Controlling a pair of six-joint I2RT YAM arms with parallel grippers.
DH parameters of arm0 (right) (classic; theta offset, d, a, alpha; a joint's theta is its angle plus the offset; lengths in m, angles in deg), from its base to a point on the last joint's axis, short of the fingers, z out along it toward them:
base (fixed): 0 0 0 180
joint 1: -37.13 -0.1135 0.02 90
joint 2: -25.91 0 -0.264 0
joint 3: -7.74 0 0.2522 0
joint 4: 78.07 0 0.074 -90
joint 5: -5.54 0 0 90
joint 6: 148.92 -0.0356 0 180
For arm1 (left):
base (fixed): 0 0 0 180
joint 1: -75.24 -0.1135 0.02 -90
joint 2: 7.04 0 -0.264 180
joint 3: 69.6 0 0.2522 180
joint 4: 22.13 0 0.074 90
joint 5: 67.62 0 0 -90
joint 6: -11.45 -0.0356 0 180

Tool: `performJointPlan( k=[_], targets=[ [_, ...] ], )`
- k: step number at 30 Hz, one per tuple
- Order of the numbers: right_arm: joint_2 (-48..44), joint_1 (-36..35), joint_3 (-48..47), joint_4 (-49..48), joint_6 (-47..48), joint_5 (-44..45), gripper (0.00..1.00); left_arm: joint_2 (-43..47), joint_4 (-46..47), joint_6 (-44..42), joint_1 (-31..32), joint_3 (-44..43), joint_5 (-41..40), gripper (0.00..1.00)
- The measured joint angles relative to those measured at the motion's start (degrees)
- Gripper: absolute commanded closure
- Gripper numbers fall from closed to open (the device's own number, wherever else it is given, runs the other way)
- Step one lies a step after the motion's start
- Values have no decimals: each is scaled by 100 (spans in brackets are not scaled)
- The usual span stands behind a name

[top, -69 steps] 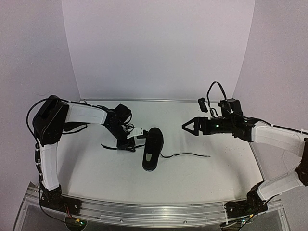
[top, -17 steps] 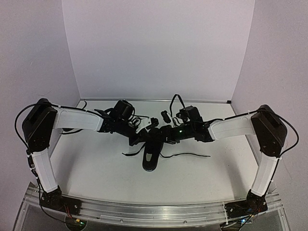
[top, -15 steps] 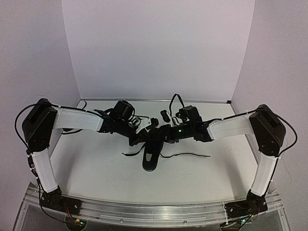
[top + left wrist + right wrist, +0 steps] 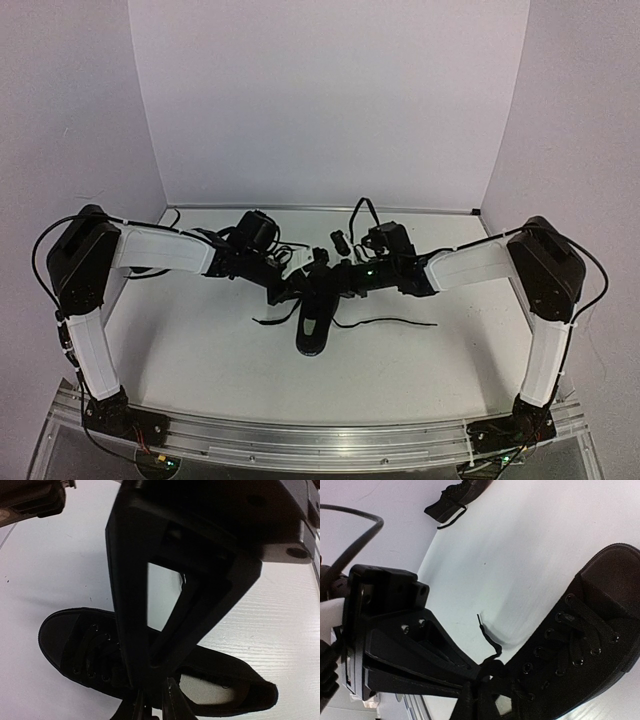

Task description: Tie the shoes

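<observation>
Shoe (image 4: 311,322) half hidden beneath left tool (image 4: 291,287) and right tool (image 4: 337,280).

White tabletop (image 4: 200,350), matte, faintly speckled. Back wall (image 4: 330,100) plain pale lilac, evenly lit. Side walls (image 4: 70,120) same tint, slightly darker. Aluminium rail (image 4: 320,435) along near edge. Soft diffuse light, weak shadows.

1. No writing, label, brand, number or sign can be read in any of the views.
2. The shoe (image 4: 75,640) lies just below the fingertips of the left gripper (image 4: 154,707). Its pale insole is too dim to tell whether anything is printed on it.
</observation>
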Motion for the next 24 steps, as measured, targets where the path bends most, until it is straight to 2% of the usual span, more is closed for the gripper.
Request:
performJointPlan(
  k=[2,8,14,16,20,24],
  targets=[
    [2,-3,-1,0,-12,3,100,0,-5,-46,0,0,-57,56],
    [0,-6,22,3,-18,78,100,138,-43,-152,-62,442,-394,41],
    [-13,-7,100,16,-22,143,100,345,-585,-467,-168,802,-990,36],
    [-22,-7,108,37,-27,150,100,344,-746,-539,-172,800,-1131,23],
    [-41,-7,109,44,-35,158,100,248,-788,-569,-147,800,-1151,19],
    [-96,-5,118,81,-36,186,100,25,-586,-438,16,800,-1089,21]
  ],
)
